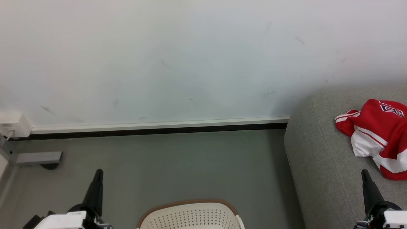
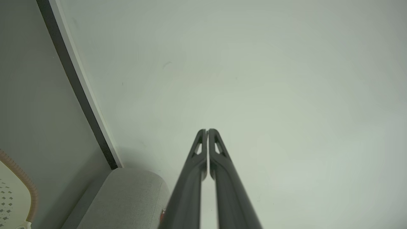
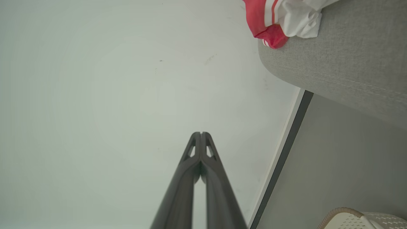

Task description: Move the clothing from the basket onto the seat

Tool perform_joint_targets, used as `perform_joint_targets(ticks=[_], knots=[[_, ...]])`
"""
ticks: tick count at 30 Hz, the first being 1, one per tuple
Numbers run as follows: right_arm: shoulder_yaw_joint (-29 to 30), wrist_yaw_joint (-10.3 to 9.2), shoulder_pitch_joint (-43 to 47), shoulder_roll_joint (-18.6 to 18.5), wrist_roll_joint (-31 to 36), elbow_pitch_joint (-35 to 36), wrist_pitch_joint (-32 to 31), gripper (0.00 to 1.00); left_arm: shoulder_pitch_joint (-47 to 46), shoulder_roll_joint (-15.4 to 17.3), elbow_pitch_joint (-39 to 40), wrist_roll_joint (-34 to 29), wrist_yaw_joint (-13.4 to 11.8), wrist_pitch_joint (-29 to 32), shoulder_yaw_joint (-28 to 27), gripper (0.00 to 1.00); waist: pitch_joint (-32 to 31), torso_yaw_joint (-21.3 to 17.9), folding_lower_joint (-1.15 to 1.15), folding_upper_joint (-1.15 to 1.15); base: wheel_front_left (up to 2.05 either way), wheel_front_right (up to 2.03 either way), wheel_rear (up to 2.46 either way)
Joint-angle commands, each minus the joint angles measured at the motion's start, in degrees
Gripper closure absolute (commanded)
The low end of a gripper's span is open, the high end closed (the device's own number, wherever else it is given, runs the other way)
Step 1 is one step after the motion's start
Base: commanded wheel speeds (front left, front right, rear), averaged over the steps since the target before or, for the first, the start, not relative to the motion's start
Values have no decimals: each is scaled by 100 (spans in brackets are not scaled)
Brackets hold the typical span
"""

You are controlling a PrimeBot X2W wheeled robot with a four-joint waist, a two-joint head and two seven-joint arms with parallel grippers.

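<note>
Nearest you, your left end effector (image 2: 207, 130) and right end effector (image 3: 201, 133) are both pressed together, empty, flanking the basket (image 1: 190, 214) (its inside is out of sight). Farther right, the clothing (image 1: 381, 133) lies crumpled on the seat (image 1: 318, 152), so that piece looks delivered.

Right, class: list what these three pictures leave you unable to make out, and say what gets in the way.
1. Inside of the basket: the head view's bottom edge cuts it off, so any contents are unseen.
2. The clothing on the seat: the right edge crops it, so its lettering cannot be read whole.
3. The white box at far left: the left edge crops it, leaving too little to identify.
</note>
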State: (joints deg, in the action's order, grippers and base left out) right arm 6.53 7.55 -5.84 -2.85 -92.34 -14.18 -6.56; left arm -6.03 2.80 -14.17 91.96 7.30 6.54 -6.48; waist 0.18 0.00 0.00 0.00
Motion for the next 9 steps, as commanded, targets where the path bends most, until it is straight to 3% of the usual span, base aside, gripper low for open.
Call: perform_joint_targets(ticks=[1,9], knots=[[19,-12,-69,0,-13,31,-16,100,-44,12,22,83,42,20,-14,100,0,0,0,0,0,0,0],[19,-12,-69,0,-13,32,-15,100,-44,12,22,83,42,20,-13,100,0,0,0,0,0,0,0]])
